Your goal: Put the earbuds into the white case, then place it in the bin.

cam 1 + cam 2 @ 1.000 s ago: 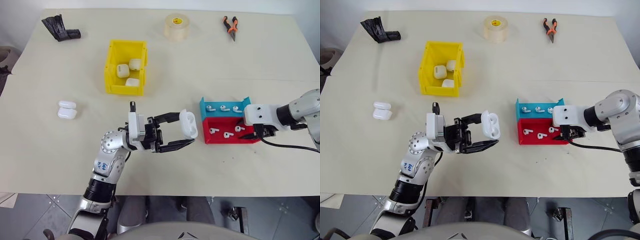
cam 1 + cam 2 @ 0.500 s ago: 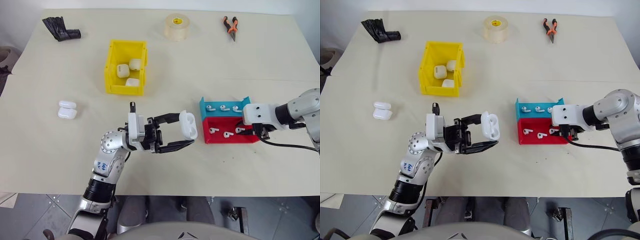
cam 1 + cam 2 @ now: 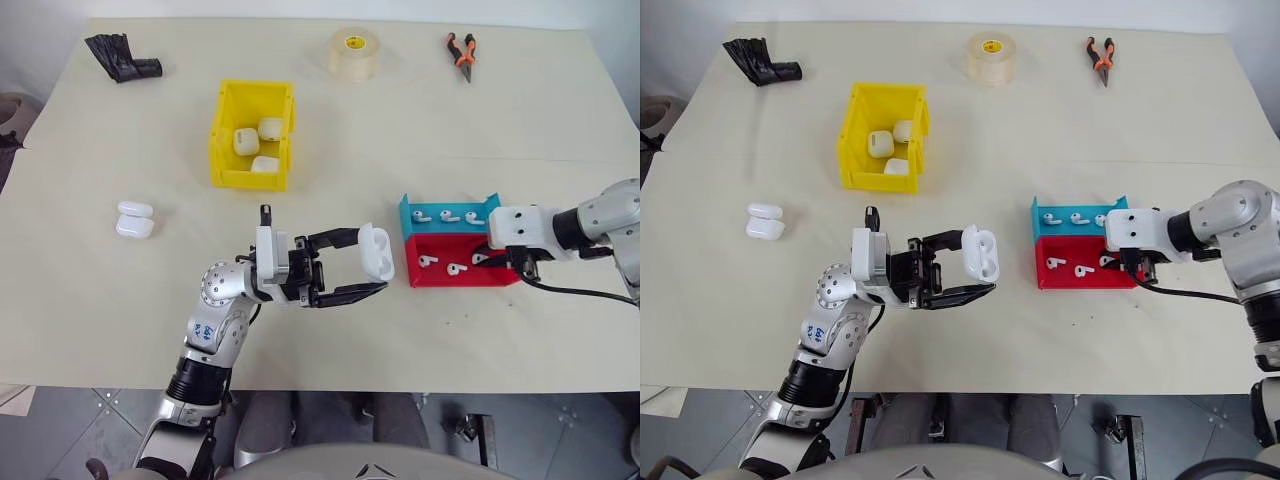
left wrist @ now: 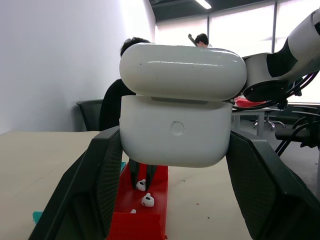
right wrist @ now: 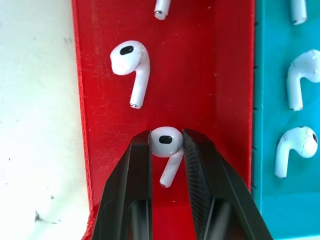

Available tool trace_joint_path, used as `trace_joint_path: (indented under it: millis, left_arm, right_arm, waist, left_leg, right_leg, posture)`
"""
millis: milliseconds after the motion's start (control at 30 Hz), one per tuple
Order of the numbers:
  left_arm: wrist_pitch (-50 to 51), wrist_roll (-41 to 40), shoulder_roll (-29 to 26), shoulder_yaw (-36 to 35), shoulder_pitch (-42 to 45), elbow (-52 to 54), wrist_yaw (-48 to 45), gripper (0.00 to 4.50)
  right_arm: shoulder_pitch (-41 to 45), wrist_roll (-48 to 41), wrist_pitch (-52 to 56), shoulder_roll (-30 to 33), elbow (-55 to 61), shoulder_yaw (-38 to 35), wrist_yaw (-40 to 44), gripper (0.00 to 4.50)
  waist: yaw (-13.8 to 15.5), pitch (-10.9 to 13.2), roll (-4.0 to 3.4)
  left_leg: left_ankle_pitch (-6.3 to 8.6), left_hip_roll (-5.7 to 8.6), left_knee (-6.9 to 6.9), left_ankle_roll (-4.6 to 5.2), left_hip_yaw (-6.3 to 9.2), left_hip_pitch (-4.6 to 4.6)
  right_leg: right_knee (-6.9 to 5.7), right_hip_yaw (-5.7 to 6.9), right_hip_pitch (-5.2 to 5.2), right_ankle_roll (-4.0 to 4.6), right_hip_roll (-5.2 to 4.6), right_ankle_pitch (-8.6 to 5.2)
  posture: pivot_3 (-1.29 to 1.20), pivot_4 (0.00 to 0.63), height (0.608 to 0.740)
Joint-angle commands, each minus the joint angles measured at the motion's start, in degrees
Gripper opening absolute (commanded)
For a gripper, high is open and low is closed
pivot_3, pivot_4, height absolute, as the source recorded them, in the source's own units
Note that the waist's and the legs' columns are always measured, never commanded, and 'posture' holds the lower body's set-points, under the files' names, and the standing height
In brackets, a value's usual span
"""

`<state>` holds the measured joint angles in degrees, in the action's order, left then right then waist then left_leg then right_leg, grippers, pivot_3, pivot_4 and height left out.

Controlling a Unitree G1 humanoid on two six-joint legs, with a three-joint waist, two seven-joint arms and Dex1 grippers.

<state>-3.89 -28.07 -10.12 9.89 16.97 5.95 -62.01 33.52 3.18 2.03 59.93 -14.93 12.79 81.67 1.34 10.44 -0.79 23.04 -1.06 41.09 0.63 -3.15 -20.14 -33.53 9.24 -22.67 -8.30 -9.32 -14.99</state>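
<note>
A white case (image 3: 376, 250) with its lid hinged open hangs above the table's middle, my left gripper (image 3: 370, 260) shut on it. In the left wrist view the case (image 4: 175, 130) sits between the two black fingers (image 4: 102, 180). My right gripper (image 5: 166, 135) reaches down into the red tray (image 3: 440, 277) and is shut on the head of one of the earbuds (image 5: 167, 142). Another earbud (image 5: 131, 57) lies loose on the red floor just beyond it. The yellow bin (image 3: 225, 140) stands at the back left with three white cases inside.
A blue tray (image 3: 408, 206) with several earbuds adjoins the red one on its far side. One open white case lies at the left. A tape roll (image 3: 354, 52), orange pliers (image 3: 461, 50) and a black object (image 3: 120, 57) lie along the far edge.
My right gripper's fingers have drawn together onto an earbud in the red tray. The left gripper and its case have stayed still.
</note>
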Motion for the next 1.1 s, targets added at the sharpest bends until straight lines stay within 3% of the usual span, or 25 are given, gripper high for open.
trace_joint_path:
  millis: [33,167,300,500,600,833,1100]
  left_arm:
    - [0.0,-1.4,0.2,-0.6,1.0,0.1,-0.1,2.76]
    - [1.3,-2.0,-0.1,-1.2,1.9,-0.4,-0.1,2.76]
    - [3.4,-4.4,0.1,-2.2,2.6,-0.7,-0.5,2.76]
    - [5.1,-5.4,-0.6,-2.6,2.8,-0.4,-1.9,2.76]
    - [6.3,-5.5,-0.9,-2.1,3.3,-0.5,-2.6,2.76]
    - [8.1,-5.9,-1.2,-2.2,4.0,-0.3,-2.9,2.76]
    - [9.2,-5.5,-0.1,-1.6,4.8,-0.8,-2.8,2.76]
  right_arm:
    - [-1.7,-4.3,2.8,0.2,3.2,-4.9,-1.2,0.52]
    - [-4.7,-10.8,7.6,0.8,8.0,-11.1,-2.1,0.52]
    - [-10.4,-21.5,12.7,-3.2,16.6,-20.3,-5.3,0.52]
    - [-15.4,-32.8,13.8,-14.7,27.1,-29.0,-15.3,0.52]
    - [-18.4,-43.3,16.0,-24.1,34.7,-32.1,-23.1,0.52]
    - [-22.6,-53.6,21.7,-32.3,48.8,-27.2,-33.6,0.52]
    - [-25.5,-55.0,21.6,-32.5,52.5,-23.9,-35.0,0.52]
  waist:
    - [0.0,0.0,0.0]
    - [0.1,0.0,-0.01]
    - [0.1,0.0,0.0]
    - [0.1,0.0,-0.01]
    - [0.2,0.0,0.0]
    - [0.1,0.0,-0.03]
    - [0.1,0.0,-0.03]
  left_leg:
    - [0.0,0.0,0.0,0.0,0.0,0.0]
    - [0.0,0.0,0.0,0.0,0.0,-0.02]
    - [0.0,0.0,0.02,0.0,0.03,-0.02]
    - [0.0,0.02,0.01,0.0,0.03,-0.02]
    - [0.0,0.0,-0.01,0.0,0.14,-0.02]
    - [0.0,0.03,-0.03,0.0,0.13,0.0]
    - [0.0,0.07,-0.03,0.01,0.12,0.0]
  right_leg:
    - [-0.01,0.0,0.0,0.0,0.0,0.0]
    - [0.0,0.0,-0.01,0.0,0.0,0.0]
    - [-0.01,0.0,-0.01,0.0,0.0,0.0]
    - [-0.03,-0.02,0.0,-0.01,0.0,0.01]
    - [-0.04,0.06,0.0,0.0,0.01,0.01]
    - [-0.06,0.02,-0.01,-0.01,0.01,0.0]
    - [-0.06,-0.01,0.0,0.0,0.0,0.01]
  posture:
    - [0.0,0.15,0.74]
    - [0.0,0.15,0.74]
    - [0.0,0.15,0.74]
    - [0.0,0.15,0.74]
    - [0.0,0.15,0.74]
    - [0.0,0.15,0.74]
    - [0.0,0.15,0.74]
